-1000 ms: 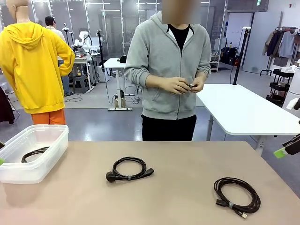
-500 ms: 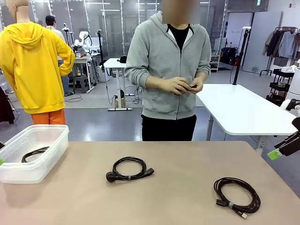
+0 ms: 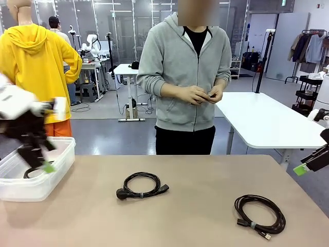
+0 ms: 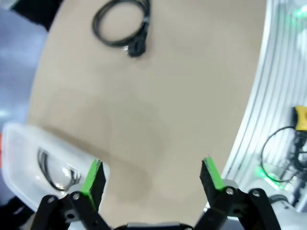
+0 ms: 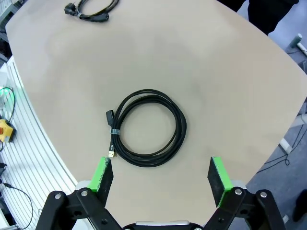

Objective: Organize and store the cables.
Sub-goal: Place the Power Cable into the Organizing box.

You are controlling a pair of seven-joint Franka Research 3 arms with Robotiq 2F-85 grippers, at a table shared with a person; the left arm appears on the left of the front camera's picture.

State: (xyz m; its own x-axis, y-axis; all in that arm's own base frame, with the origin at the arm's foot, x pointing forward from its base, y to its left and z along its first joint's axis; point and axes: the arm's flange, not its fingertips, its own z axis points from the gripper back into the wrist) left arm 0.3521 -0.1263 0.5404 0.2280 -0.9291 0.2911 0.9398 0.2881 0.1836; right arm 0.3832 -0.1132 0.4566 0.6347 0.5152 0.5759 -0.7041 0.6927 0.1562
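Black cord wound as the larger coil (image 5: 146, 127) lies flat on the tan table (image 5: 230, 62), straight ahead of the right gripper (image 5: 160, 175) in its wrist view: the ring sits between the lines of the two fingers, a little toward the finger on the picture's left. Being round, the coil has no real long axis. Its tied section with the two plug ends runs up the picture, crosswise to the way the fingers close, so I judge that stretch the natural place to pinch. The right gripper is spread wide and holds nothing. In the front view it hangs off the table's right edge, with the coil lying inward of it and toward the robot's side, so the right arm is plainly the nearer one. The left gripper (image 3: 43, 164), smeared in the front view, sits over the clear plastic bin (image 3: 31, 193). Its wrist view shows the fingers wide apart and empty, with the bin off beside one finger. One stored coil (image 4: 55, 165) lies inside that bin. The middle coil (image 3: 141, 186) rests on the table between the arms, well apart from both. The person's hands (image 3: 198, 94) are held together at the far side.
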